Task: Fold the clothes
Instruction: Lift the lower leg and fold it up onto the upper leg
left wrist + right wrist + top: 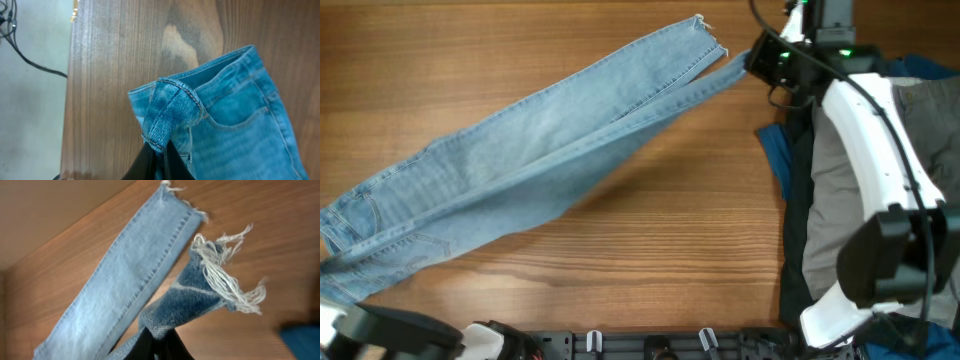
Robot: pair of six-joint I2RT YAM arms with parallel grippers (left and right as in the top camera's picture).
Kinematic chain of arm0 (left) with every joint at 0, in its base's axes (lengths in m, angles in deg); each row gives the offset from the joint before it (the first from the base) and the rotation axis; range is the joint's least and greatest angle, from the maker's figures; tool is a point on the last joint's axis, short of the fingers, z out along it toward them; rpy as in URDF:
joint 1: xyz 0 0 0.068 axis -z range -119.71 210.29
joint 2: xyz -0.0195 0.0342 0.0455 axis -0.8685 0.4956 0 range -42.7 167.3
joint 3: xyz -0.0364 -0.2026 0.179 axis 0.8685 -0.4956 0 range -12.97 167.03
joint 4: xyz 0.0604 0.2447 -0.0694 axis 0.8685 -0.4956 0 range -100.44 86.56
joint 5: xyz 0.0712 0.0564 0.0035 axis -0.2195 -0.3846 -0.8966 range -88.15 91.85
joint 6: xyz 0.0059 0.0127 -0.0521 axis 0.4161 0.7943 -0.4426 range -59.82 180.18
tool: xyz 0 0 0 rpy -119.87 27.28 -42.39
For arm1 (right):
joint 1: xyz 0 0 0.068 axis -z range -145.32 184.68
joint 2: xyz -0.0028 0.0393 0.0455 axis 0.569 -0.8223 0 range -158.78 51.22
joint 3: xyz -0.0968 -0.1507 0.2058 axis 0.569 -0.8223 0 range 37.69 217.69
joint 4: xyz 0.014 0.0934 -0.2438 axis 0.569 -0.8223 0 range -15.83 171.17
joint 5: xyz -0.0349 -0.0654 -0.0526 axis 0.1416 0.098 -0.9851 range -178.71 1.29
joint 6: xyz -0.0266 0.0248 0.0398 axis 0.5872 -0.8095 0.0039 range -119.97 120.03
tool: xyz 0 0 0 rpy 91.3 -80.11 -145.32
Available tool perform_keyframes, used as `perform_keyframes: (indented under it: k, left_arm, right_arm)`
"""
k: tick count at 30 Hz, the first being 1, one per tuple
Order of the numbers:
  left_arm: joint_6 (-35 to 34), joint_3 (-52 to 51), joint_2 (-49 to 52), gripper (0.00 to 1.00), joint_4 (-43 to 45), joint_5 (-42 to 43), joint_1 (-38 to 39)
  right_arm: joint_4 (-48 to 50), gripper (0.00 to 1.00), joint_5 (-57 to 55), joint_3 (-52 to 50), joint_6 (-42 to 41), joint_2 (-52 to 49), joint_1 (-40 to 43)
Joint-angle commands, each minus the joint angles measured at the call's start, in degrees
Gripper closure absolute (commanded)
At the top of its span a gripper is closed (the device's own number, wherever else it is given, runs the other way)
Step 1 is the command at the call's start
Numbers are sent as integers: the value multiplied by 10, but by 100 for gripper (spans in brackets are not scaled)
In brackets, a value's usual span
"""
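A: Where does the overhead view sit?
B: High above the table (620,280), looking straight down on the whole jeans (520,170).
A: And the wrist views?
B: Close in: left at the jeans' waistband (220,62), right at their frayed hems (172,200); both parts appear overhead.

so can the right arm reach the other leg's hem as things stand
Probably not yet: its end effector is shut on the frayed hem. The other hem lies close and uncovered, so it must let go first.

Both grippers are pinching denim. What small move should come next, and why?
Probably the right gripper should lay its frayed hem over the other leg's hem, as the left gripper lays down the waistband. The jeans are stretched full length, one leg held up, not yet folded over the other.
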Motion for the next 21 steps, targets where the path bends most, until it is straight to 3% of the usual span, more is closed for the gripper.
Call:
perform_keyframes:
  k: [1, 11, 20, 21]
  left_arm:
    - [5, -2, 49, 95, 41, -43, 9]
    - [7, -2, 108, 91, 184, -43, 70]
    - [7, -2, 118, 89, 209, -46, 108]
    - [7, -2, 120, 88, 209, -46, 108]
  right_arm:
    - [38, 96, -45, 14, -35, -53, 0]
    - [181, 96, -9, 14, -34, -124, -14]
    - [313, 95, -18, 14, -107, -170, -26]
    - [323, 80, -18, 14, -109, -179, -26]
